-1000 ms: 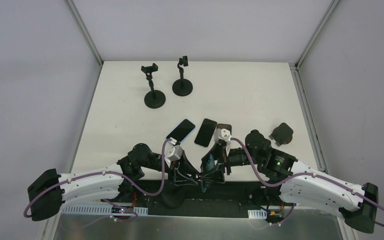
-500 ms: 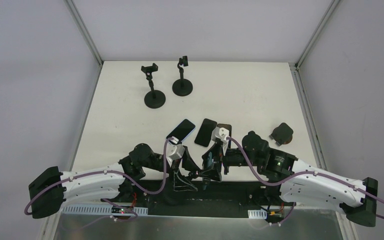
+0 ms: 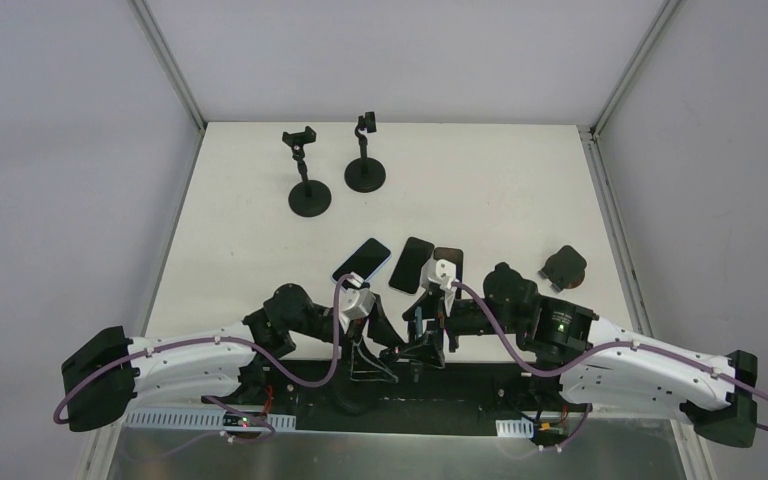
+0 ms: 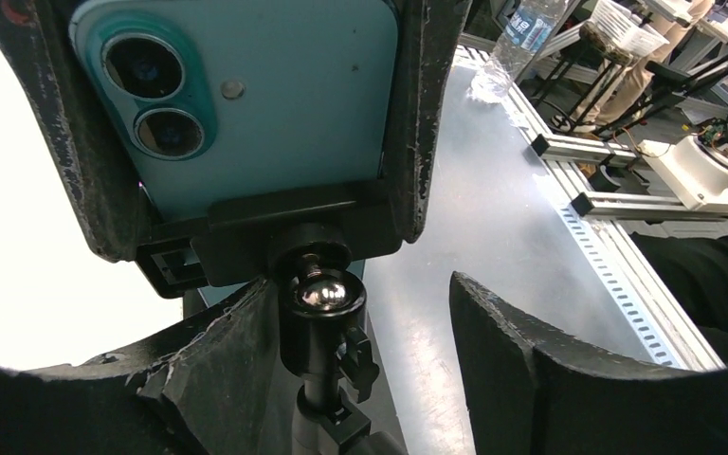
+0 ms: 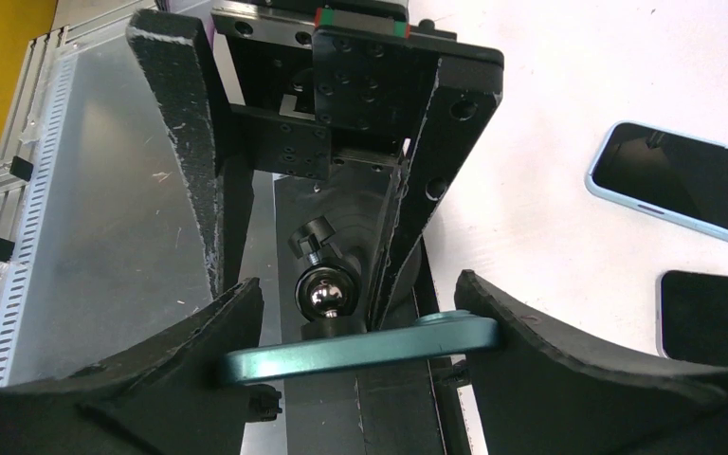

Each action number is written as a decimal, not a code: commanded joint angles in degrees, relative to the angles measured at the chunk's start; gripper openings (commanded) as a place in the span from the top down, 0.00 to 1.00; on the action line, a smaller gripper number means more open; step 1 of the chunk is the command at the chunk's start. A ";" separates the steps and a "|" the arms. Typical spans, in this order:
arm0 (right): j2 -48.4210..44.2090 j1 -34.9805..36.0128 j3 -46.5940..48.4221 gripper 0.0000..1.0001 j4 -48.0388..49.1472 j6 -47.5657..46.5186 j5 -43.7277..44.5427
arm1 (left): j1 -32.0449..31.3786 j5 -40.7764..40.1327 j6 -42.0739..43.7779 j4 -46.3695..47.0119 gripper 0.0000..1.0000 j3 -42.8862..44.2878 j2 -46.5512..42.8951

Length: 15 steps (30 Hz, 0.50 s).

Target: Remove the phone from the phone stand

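Four phones show in the overhead view. Three lie flat on the bench point(image 3: 480, 190) just above the wrists: a pale blue phone point(image 3: 362, 260), a black phone point(image 3: 412, 264) and a dark phone point(image 3: 449, 253) partly hidden by the right wrist. The fourth, the teal phone point(image 4: 265, 104), sits in the clamp of the phone stand point(image 4: 327, 294) at the bottom centre of the overhead frame, between the two wrists.

Two more stands, the left stand point(image 3: 309, 196) and the right stand point(image 3: 364, 173), stand upright and bare at the upper left. A black round piece point(image 3: 565, 268) rests at the right; I cannot tell what it is.

Against the frame a second ago, the two wrists sit slightly closer together, while the loose phones and the upright stands lie where they were.

Both arms lie low along the bottom edge, bent inward so the wrists meet. The right gripper point(image 5: 358, 313) has its fingers pressed onto the two long edges of the teal phone. The left gripper point(image 4: 365, 313) has its fingers spread around the stand's neck below the ball joint. One finger is right beside the neck and the other well apart from it.
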 commanded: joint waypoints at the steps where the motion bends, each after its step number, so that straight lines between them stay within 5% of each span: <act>1: -0.77 1.53 4.44 1.00 13.42 0.52 1.07 | -1.24 0.58 0.44 4.46 0.36 2.52 0.37; 12: -0.29 4.07 5.91 1.00 13.92 1.56 2.31 | -1.28 -12.02 4.15 3.36 0.30 0.52 -2.02; 15: -0.24 4.38 5.58 1.00 13.99 1.74 2.71 | -1.24 -15.15 5.30 1.71 0.36 0.46 -3.35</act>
